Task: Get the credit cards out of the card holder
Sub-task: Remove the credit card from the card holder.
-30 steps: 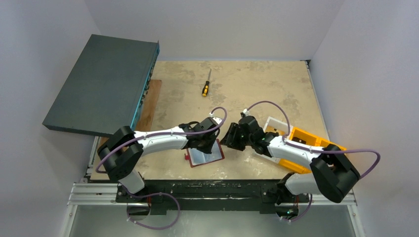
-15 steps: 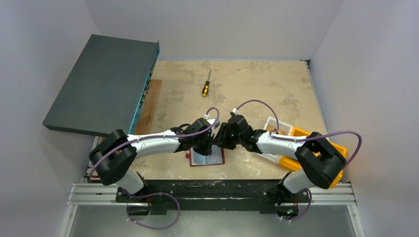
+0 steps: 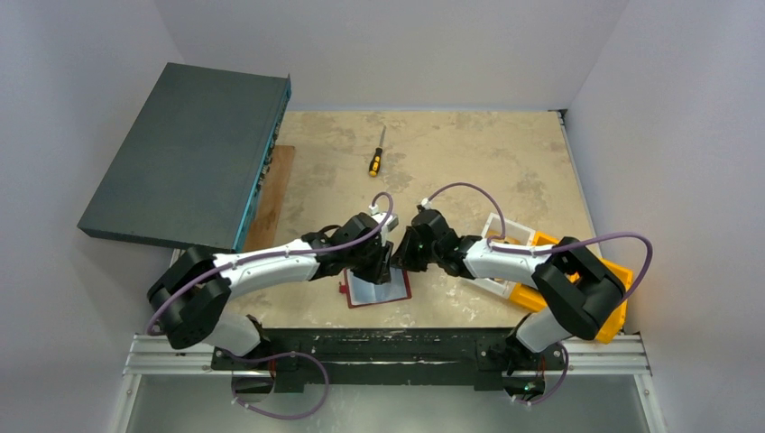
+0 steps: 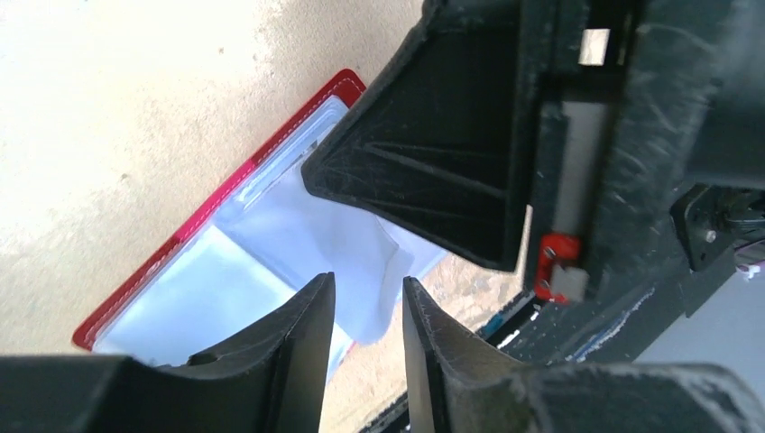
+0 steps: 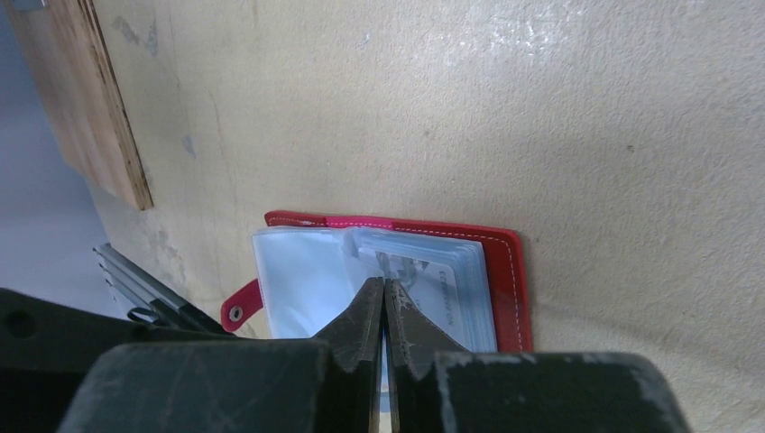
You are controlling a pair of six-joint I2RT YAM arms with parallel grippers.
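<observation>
The red card holder lies open near the table's front edge, its clear sleeves facing up. My right gripper is shut over the middle fold, with nothing visible between its fingers. A grey printed credit card shows inside the right-hand sleeves, next to the holder's red cover. The snap tab sticks out on the left. My left gripper hovers just above the sleeves, open by a narrow gap and holding nothing. A sleeve flap curls up toward the right gripper's body. Both grippers meet above the holder.
A yellow-handled screwdriver lies farther back on the table. A dark grey flat box overhangs the left side above a wooden board. A white bin and an orange bin sit under the right arm.
The right arm has moved left onto the holder and its jaws have shut above the sleeves. The left gripper, shut before, has opened slightly.
</observation>
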